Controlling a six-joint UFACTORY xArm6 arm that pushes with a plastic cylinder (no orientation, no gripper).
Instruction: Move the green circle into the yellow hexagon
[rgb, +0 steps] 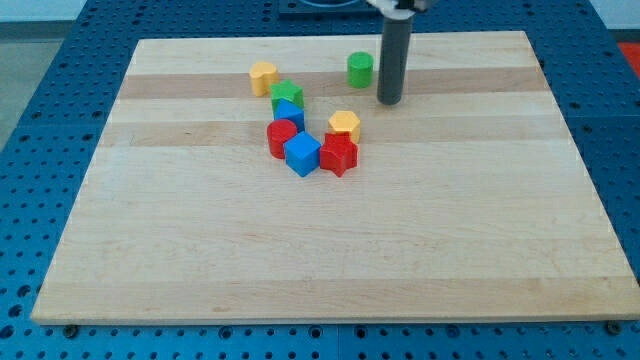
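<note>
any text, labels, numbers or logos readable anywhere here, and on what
None: no word, number, label or logo can be read in this view.
Wooden board: bare wood grain only.
Blocks, such as the green circle and the yellow hexagon: plain coloured faces, no markings.
Rod, down to my tip just to the view's right of the green circle: plain dark, unmarked.

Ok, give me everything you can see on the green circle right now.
The green circle is a short, upright cylinder, solid bright green, with a matte painted look. It stands flat on the wooden board near the view's top, slightly right of centre, with nothing touching it. My tip sits just to its right and a little lower in the view, apart from it by a narrow gap. The other blocks lie to its left and below; the nearest yellow block is lower in the view.
</note>
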